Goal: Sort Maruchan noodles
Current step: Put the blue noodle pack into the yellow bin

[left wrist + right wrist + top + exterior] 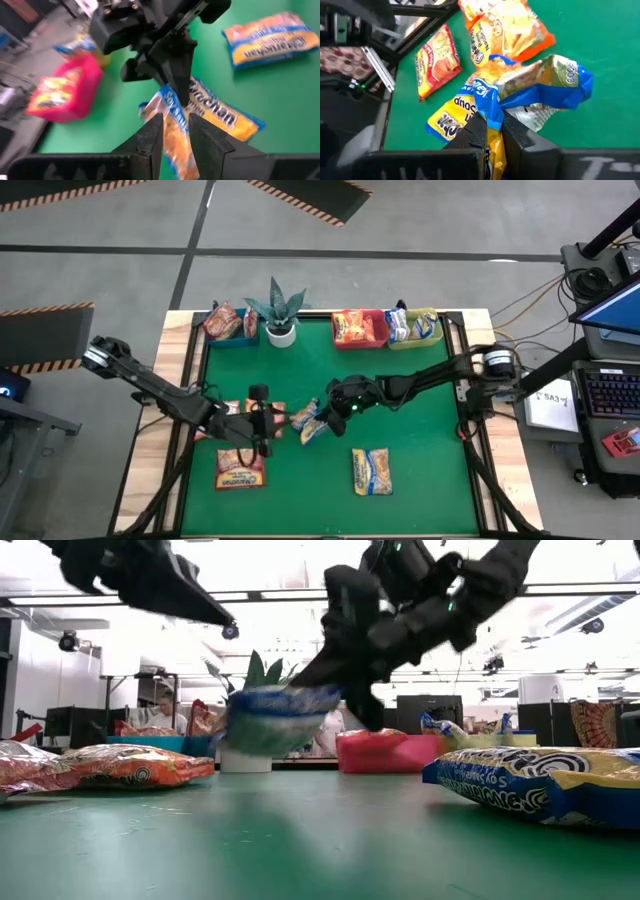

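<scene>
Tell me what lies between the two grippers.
In the high view, the blue-and-yellow packet lies between left gripper and right gripper; the right gripper pinches it.

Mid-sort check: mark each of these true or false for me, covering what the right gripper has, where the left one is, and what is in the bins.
1. The right gripper is shut on a blue-and-yellow plastic noodle packet. True.
2. That packet lies flat on the green table mat. False: the low view shows it lifted clear of the mat.
3. The red plastic bin is empty. False: an orange packet lies in it.
4. The left gripper is over the mat's left part, near the orange packets. True.
5. The potted plant in a white pot stands between the blue plastic bin and the red bin. True.
</scene>
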You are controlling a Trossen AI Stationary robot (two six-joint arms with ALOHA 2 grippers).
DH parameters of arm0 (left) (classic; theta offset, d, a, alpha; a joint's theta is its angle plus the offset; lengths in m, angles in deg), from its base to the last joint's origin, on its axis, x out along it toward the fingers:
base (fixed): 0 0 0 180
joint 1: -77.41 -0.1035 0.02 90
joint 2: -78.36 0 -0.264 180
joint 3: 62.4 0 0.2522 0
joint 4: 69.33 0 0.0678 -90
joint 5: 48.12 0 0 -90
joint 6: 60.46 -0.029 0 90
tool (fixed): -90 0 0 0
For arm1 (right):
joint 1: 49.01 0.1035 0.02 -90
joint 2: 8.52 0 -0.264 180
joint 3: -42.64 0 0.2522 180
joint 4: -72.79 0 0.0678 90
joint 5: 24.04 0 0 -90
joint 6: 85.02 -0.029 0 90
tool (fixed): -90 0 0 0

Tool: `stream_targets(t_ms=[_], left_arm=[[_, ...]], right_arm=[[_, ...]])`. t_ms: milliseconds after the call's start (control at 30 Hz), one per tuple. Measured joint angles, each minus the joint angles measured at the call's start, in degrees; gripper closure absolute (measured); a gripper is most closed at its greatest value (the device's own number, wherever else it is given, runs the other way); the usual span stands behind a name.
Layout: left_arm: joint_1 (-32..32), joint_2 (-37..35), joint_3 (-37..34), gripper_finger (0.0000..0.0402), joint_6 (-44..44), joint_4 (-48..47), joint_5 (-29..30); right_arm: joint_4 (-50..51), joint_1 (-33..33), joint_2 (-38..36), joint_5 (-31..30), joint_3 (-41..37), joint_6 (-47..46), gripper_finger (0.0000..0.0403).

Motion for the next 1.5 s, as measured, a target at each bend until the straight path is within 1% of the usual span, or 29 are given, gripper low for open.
stream_targets(t_ms=[100, 200, 267, 367, 467, 567, 667, 733, 800, 933, 1133, 1300, 1500], left_arm=[[0.0, -2.57, 0.0, 0.0326, -2.49, 0.31, 3.89], [-0.09, -4.32, 0.04, 0.0326, -3.73, 0.7, 8.57], [-0.24, -5.03, 0.04, 0.0326, -4.43, 1.03, 10.61], [-0.62, -5.4, 0.04, 0.0326, -6.08, 1.27, 10.9], [-1.31, -5.4, 0.04, 0.0326, -9.18, 3.02, 10.88], [-2.76, -5.4, 0.04, 0.0326, -13.48, 5.64, 10.9], [-4.38, -5.42, 0.04, 0.0326, -18.07, 8.46, 10.83], [-5.54, -5.42, 0.04, 0.0326, -20.45, 9.43, 10.76], [-6.79, -5.42, 0.04, 0.0326, -21.41, 10.18, 10.74], [-8.76, -5.42, 0.04, 0.0326, -21.48, 9.77, 10.76], [-10.34, -6.13, 0.14, 0.0326, -28.19, 10.8, 10.72], [-11.9, -7.37, 0.28, 0.0326, -31.25, 14.39, 10.74], [-12.33, -7.9, 0.17, 0.0326, -31.2, 13.72, 10.72]], right_arm=[[9.44, -0.45, -5.74, -3.04, 0.88, 2.78, 0.0389], [23.69, -1.26, -12.23, -8.29, 3.6, 6.27, 0.0389], [34.34, -2.26, -16.43, -12.77, 6.35, 8.83, 0.0389], [49.17, -4.08, -21.04, -19.71, 11.54, 11.1, 0.0389], [62.53, -6.56, -23.96, -27.34, 17.71, 13.2, 0.039], [73.35, -10.02, -25.12, -34.73, 23.28, 13.85, 0.039], [82.15, -14.64, -25.12, -38.98, 27.93, 15.21, 0.039], [84.95, -17.78, -24.83, -41.06, 29.56, 16.65, 0.039], [86.68, -21.47, -24.28, -41.93, 30.18, 18.54, 0.039], [89.15, -29.09, -22.29, -42.02, 30.01, 24.22, 0.039], [89.77, -38.99, -17.53, -42.14, 29.63, 31.43, 0.039], [89.68, -42.15, -13.13, -42.05, 29.63, 34.18, 0.039], [89.23, -42.32, -7.45, -42.04, 29.63, 35.39, 0.039]])
